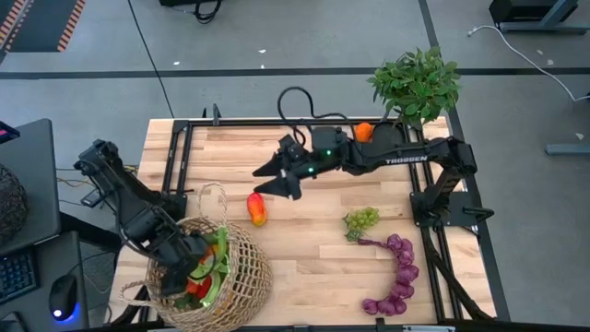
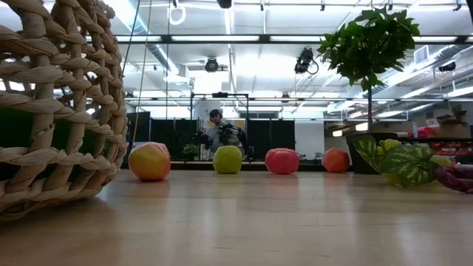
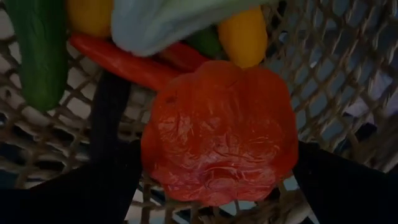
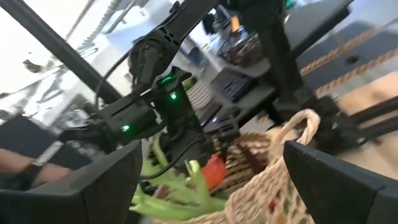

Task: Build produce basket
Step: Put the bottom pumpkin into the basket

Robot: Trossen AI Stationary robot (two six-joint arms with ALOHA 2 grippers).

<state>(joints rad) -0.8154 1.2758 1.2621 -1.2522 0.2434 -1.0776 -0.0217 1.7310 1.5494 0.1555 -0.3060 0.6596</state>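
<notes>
Wooden tabletop fills the frame's middle. At lower left my left gripper reaches inside the round tan wicker basket, open above a crinkled red toy pepper. My right gripper hovers centre, fingers spread wide and empty.

Left gripper: inside round tan wicker basket, among produce.
Right gripper: above table, just beside red-yellow toy fruit.
Purple grapes: near green grapes.
</notes>
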